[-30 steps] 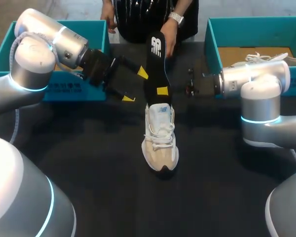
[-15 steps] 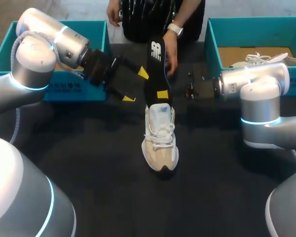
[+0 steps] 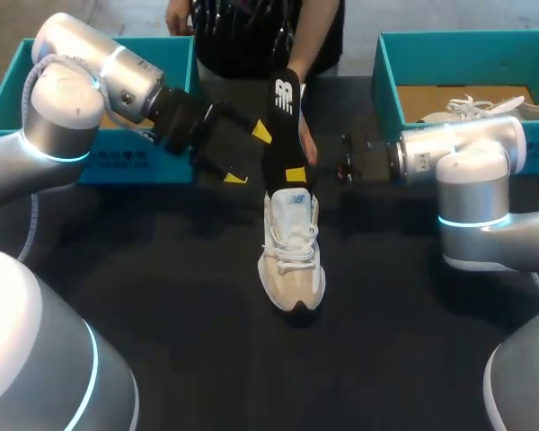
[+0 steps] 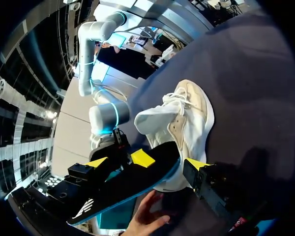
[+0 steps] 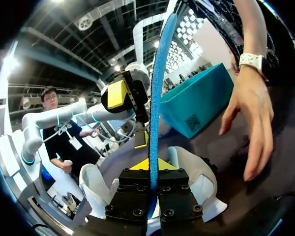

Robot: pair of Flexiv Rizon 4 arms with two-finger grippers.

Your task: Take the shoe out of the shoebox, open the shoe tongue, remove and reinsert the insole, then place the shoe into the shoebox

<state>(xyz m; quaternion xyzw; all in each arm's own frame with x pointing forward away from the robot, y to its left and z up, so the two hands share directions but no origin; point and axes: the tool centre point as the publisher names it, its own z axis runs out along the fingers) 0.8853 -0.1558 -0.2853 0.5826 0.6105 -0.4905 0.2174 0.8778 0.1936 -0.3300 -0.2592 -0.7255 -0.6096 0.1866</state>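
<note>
The insole [image 3: 283, 126] stands almost upright over the middle of the desk [image 3: 162, 296], its lower end at the opening of the shoe [image 3: 292, 260] and its printed end high in the air. We judge it to be light, thin and flexible: it will bend and swing if it is held far from the part that must go in. It should therefore be taken by its flat faces, low, near the shoe. The foam edge may catch on the collar, so it must slide in along its own length.

The shoe lies flat on its sole, toe toward us, laces loose. It looks soft in the upper and light enough to shift on the desk when the insole is pushed (a second grip on the heel would help).

Our right gripper [image 5: 150, 167] is clamped on the insole, one finger on each face. Our left gripper [image 3: 247, 156] has its fingers wide apart just beside the insole and holds nothing. A person's hand [image 5: 250, 123] reaches over the desk close behind the insole.

The right shoebox [image 3: 386, 63] stands well apart and holds a second shoe [image 3: 485, 103].
</note>
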